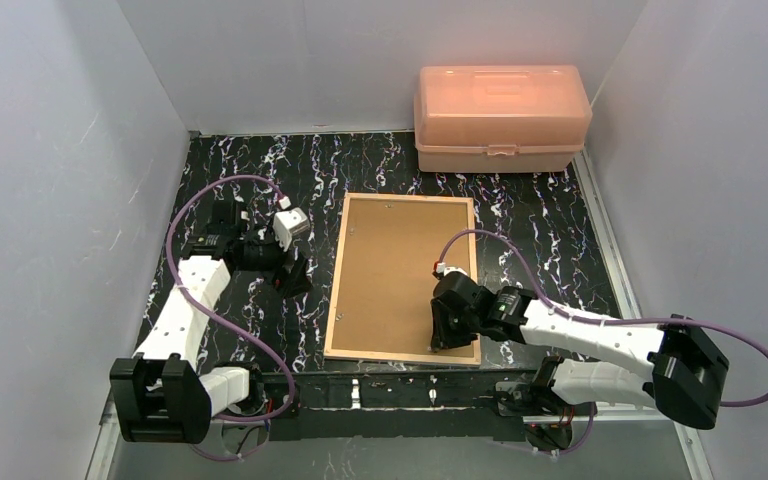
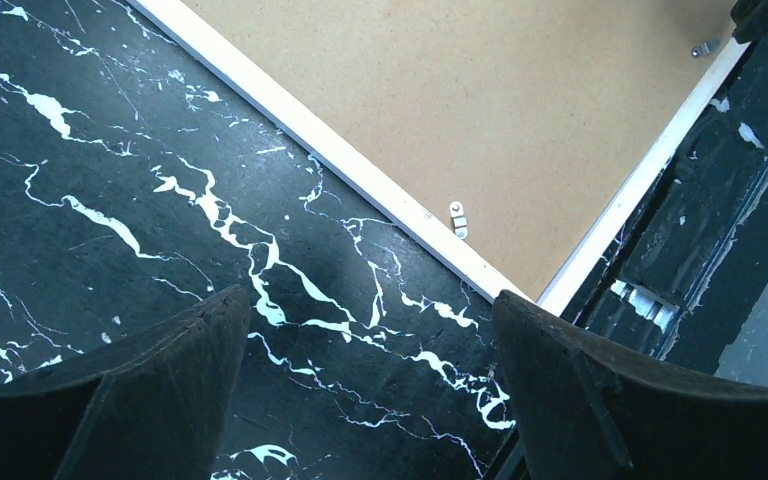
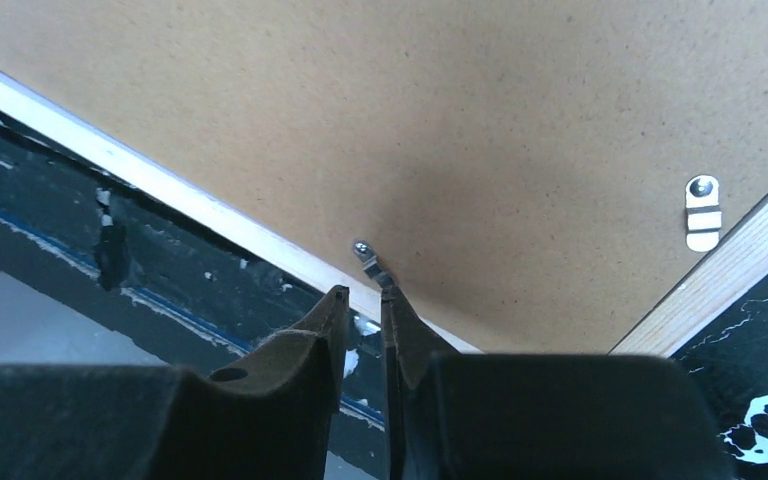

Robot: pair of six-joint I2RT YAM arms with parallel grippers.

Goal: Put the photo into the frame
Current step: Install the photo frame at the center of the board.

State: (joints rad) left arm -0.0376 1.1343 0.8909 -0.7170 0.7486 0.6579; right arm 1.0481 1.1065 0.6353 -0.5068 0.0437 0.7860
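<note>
Left gripper [image 2: 370,300] is hovering wide open over bare marble bench [image 1: 260,170], gripping nothing, just off the frame's left side near its near corner. Frame [image 2: 340,148] is lying face-down mid-bench, long sides running front to back, with the brown backing board [image 1: 400,270] sitting inside its rim and filling it. A small metal clip [image 2: 457,218] is sitting on the board at the left rim. Right gripper [image 3: 363,295] is pointing down at the frame's near edge, close to the near-right corner. Its fingers are nearly together with a thin gap, tips at a turn tab [image 3: 370,262]. Cannot tell if it's actually pinching the tab. Peach plastic box [image 1: 500,115] is sitting at back right, lid closed, well apart from the frame.
</note>
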